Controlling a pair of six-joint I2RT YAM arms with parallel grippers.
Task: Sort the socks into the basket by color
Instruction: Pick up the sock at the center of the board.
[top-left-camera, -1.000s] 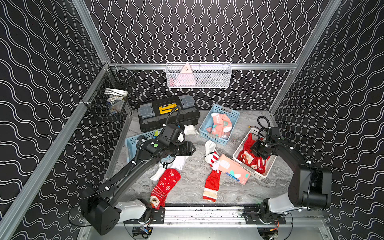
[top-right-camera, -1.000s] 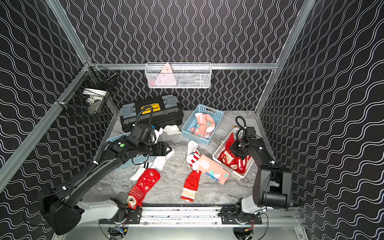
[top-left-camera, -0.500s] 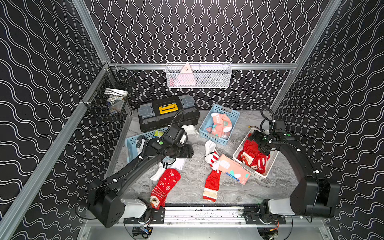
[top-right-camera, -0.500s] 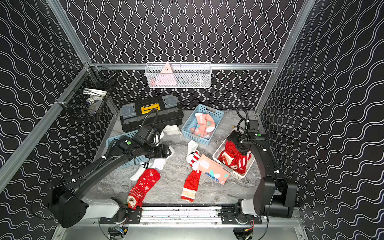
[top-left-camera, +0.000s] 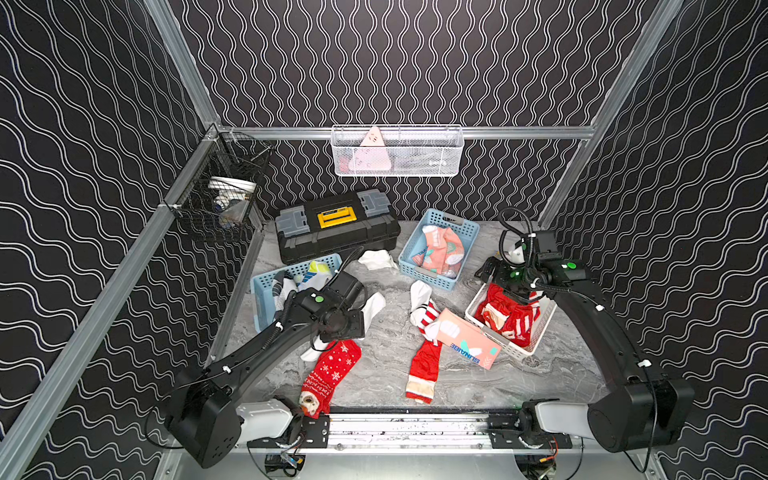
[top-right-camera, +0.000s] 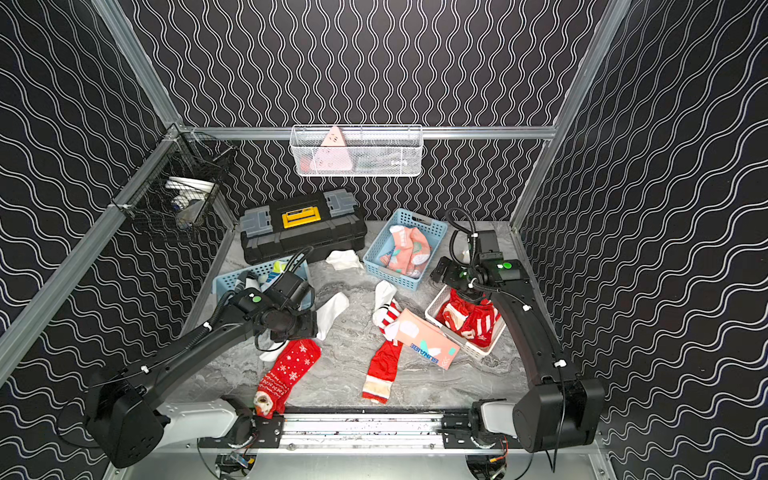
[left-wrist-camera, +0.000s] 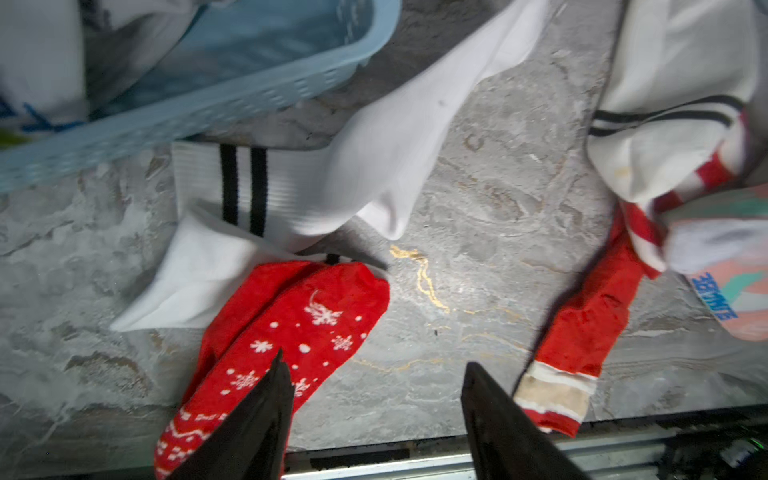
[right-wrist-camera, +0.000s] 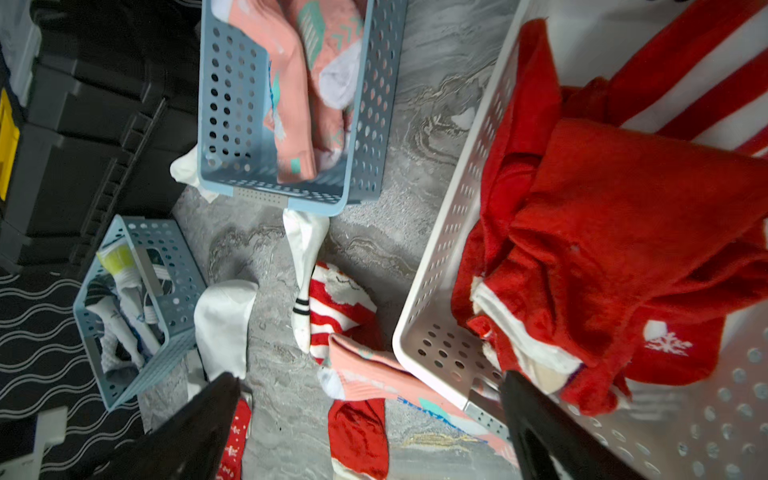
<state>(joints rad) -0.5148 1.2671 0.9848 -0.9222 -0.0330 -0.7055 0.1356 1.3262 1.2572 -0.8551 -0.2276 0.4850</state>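
Sorting partly done. Red socks (top-left-camera: 505, 318) heaped in white basket (top-left-camera: 513, 353); pink socks (top-left-camera: 440, 249) in rear blue basket (top-left-camera: 430, 280); white socks (top-left-camera: 291, 286) in left blue basket (top-left-camera: 259, 301). Left on bench (top-left-camera: 384, 365): snowflake sock (top-left-camera: 332, 370), plain red sock (top-left-camera: 424, 365), striped sock (top-left-camera: 430, 313), loose pink sock (top-left-camera: 465, 343), loose white socks (top-left-camera: 374, 303). Left tool (left-wrist-camera: 372, 365) part-open, empty, over snowflake sock; right tool (right-wrist-camera: 372, 376) wide, empty, over white basket. Loose pink sock overlies striped sock; snowflake sock covers a white cuff. Toolbox (top-left-camera: 336, 228) at rear, out of the way.
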